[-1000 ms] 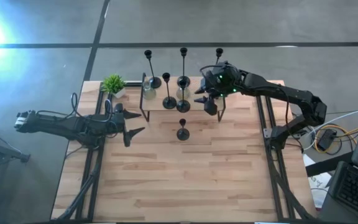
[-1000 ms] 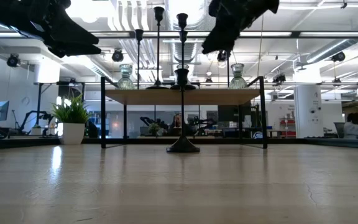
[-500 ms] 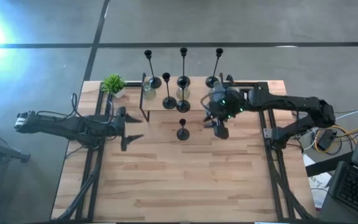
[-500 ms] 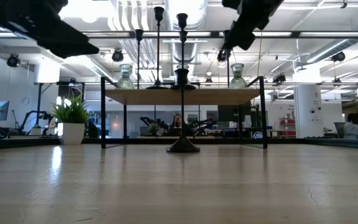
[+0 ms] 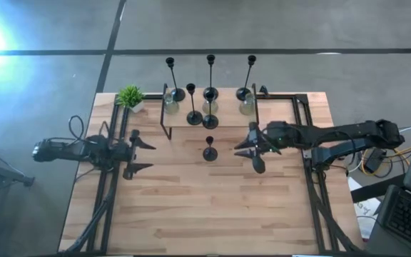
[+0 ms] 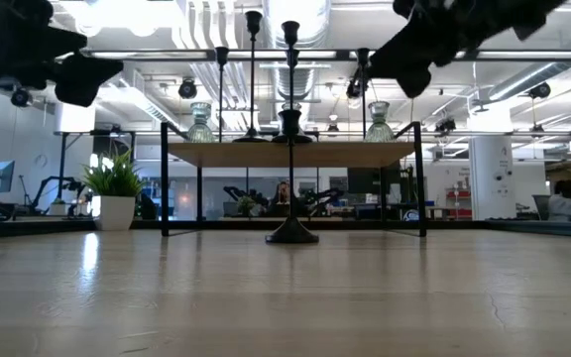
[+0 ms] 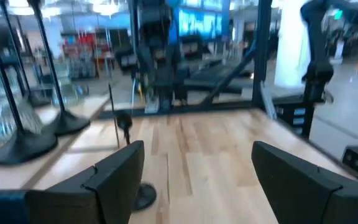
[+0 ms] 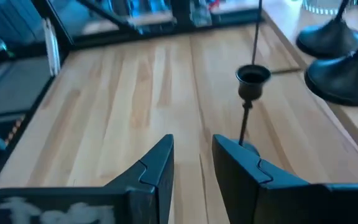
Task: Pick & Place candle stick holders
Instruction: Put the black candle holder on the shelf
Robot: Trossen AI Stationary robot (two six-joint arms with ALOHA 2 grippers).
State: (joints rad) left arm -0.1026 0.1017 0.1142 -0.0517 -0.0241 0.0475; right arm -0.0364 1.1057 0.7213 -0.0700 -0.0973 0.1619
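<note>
Right gripper [image 5: 247, 151], jaws narrowly parted and empty, should line up on the short candle holder's [image 5: 210, 152] stem before closing; left gripper [image 5: 143, 148] waits wide open.

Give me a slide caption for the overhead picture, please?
Two robot arms flank a short black candle stick holder on the wooden table, more holders waiting on the shelf behind.
</note>
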